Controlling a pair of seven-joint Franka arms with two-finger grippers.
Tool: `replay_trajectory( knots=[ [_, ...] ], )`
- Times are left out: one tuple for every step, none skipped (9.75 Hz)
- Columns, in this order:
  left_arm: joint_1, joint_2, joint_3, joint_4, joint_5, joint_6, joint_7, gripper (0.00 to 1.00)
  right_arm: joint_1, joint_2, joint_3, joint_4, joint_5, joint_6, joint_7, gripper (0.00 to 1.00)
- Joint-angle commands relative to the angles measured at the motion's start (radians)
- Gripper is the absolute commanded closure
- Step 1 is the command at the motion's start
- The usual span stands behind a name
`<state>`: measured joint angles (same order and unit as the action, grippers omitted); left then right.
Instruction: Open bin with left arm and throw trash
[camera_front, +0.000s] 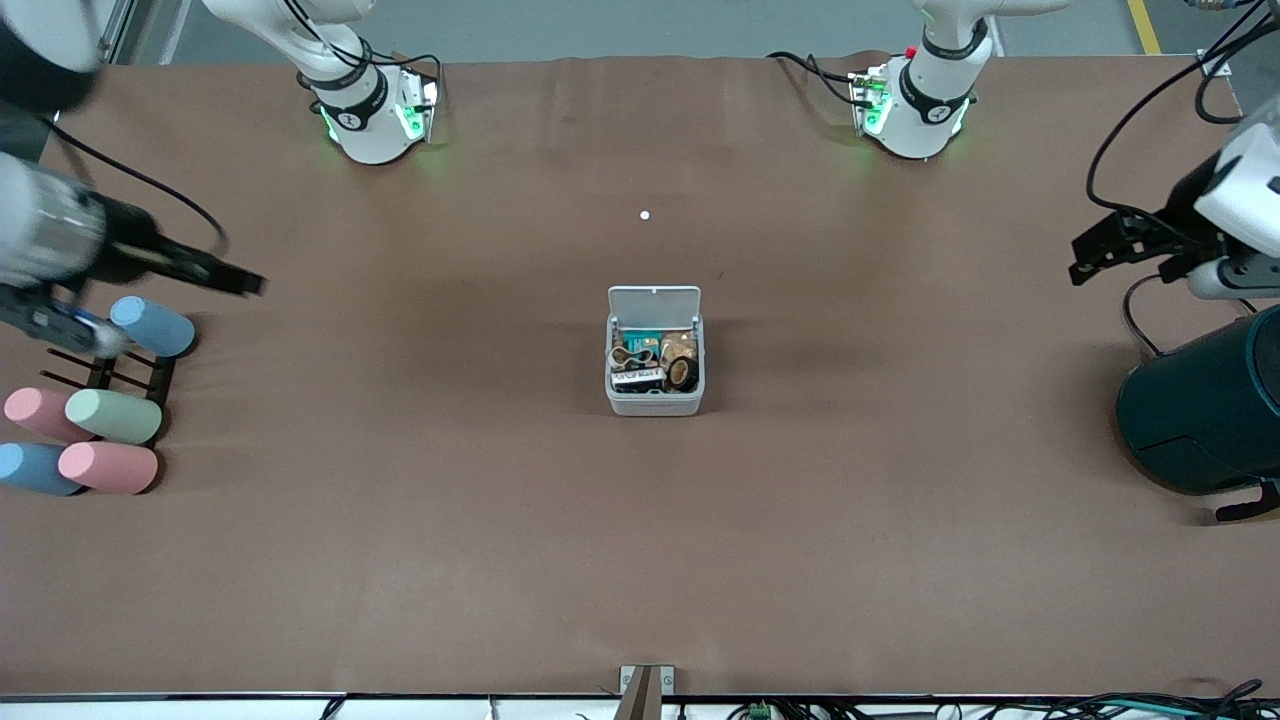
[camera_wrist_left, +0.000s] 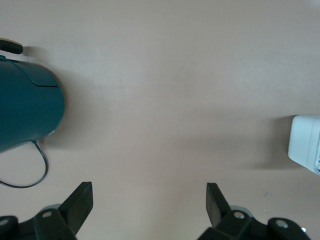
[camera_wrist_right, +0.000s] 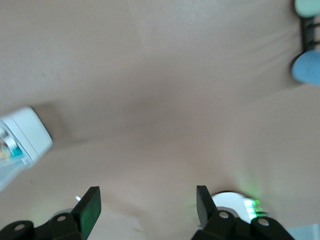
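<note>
The small white box (camera_front: 654, 398) stands at the table's middle with its lid (camera_front: 654, 300) swung up and open. Inside lie a black tape roll (camera_front: 684, 373), a tan rubber-band loop (camera_front: 630, 356) and a dark wrapper (camera_front: 640, 378), among other scraps. My left gripper (camera_front: 1085, 255) is open and empty over bare table toward the left arm's end; its view (camera_wrist_left: 149, 197) shows the box's side (camera_wrist_left: 305, 145) well away. My right gripper (camera_front: 245, 282) is open and empty over the table toward the right arm's end; its view (camera_wrist_right: 147, 200) shows the box (camera_wrist_right: 25, 135) off to one side.
A big dark teal bin (camera_front: 1200, 410) stands under the left arm and shows in the left wrist view (camera_wrist_left: 25, 110). Several pastel cylinders (camera_front: 110, 415) lie on a dark rack (camera_front: 130, 375) below the right gripper. A tiny white dot (camera_front: 644, 215) lies farther from the camera than the box.
</note>
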<state>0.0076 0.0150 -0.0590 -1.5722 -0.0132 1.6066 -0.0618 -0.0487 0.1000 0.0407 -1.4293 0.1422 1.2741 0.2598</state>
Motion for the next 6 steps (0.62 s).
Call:
replay_trajectory(
  knots=[
    [0.011, 0.019, 0.002, 0.034, 0.015, -0.008, 0.016, 0.00, -0.068, -0.127, 0.021, -0.062, -0.033, -0.009, -0.234, 0.01],
    [0.009, 0.020, 0.004, 0.035, 0.015, -0.008, 0.014, 0.00, -0.065, -0.128, 0.025, -0.054, -0.080, -0.009, -0.249, 0.00],
    [0.012, 0.020, 0.004, 0.038, 0.016, -0.008, 0.017, 0.00, -0.059, -0.125, 0.028, -0.042, -0.101, 0.001, -0.244, 0.00],
    [0.012, 0.022, 0.004, 0.038, 0.018, -0.008, 0.020, 0.00, -0.057, -0.118, 0.028, -0.019, -0.095, 0.004, -0.246, 0.00],
    [0.012, 0.023, 0.004, 0.038, 0.028, -0.008, 0.025, 0.00, -0.057, -0.117, 0.028, -0.001, -0.101, 0.004, -0.247, 0.00],
    [0.008, 0.023, 0.001, 0.038, 0.062, -0.008, 0.031, 0.00, -0.062, -0.117, 0.028, 0.000, -0.101, 0.008, -0.246, 0.00]
  ],
)
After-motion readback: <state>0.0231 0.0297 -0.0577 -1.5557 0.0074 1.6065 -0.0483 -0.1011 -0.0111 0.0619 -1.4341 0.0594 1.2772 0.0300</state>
